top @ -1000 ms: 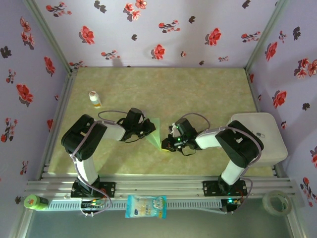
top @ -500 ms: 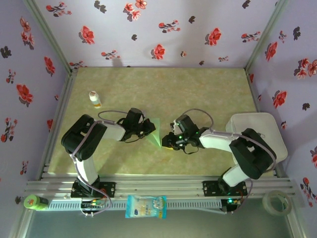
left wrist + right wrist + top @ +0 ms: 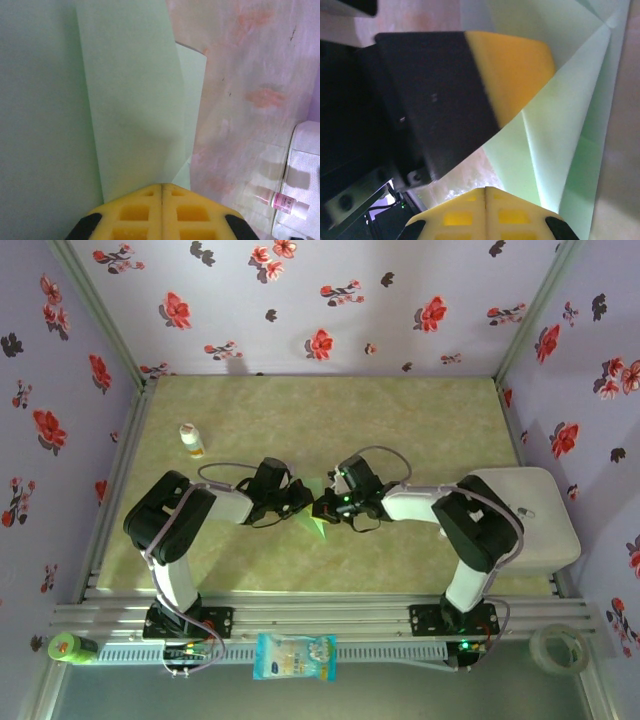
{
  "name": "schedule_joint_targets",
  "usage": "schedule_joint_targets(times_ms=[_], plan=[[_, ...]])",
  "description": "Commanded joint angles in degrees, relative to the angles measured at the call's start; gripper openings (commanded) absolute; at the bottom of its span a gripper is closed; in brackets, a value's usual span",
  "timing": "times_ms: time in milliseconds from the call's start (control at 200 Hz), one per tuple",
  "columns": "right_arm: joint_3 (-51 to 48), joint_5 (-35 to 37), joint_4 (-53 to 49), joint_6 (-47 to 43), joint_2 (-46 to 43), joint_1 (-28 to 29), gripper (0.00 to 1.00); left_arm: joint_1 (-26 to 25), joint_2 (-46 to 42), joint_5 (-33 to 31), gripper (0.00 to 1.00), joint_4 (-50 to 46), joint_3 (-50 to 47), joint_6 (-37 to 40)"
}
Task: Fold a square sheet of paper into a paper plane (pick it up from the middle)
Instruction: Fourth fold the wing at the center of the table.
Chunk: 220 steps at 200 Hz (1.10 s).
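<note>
Mint-green paper (image 3: 130, 100): folds clear from wrists; overhead, perhaps sliver.

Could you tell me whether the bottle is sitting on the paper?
No, the bottle sits on the bare table, well to the left of the paper.

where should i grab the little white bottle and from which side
Grip the bottle across its round body, just below the cap, coming down from above: it seems to stand upright, with bare table around it for the fingers.
</note>
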Motion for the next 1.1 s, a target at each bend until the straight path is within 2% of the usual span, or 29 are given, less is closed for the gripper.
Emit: schedule_joint_targets(times_ms=[0,575,1095], plan=[[0.73,-0.43,2.54,1.96,2.46,0.46,0.02,0.30,2.16,-1.71,0.05,-3.37,-0.64,1.07],[-6.27,0.03,4.75,2.83,2.03,1.81,0.02,0.28,2.06,-1.88,0.05,-3.22,-0.70,0.78],[-10.83,3.46,-3.20,-1.35,-2.94,3.98,0.00,0.48,1.53,-2.76,0.05,-3.47,-1.57,0.37]])
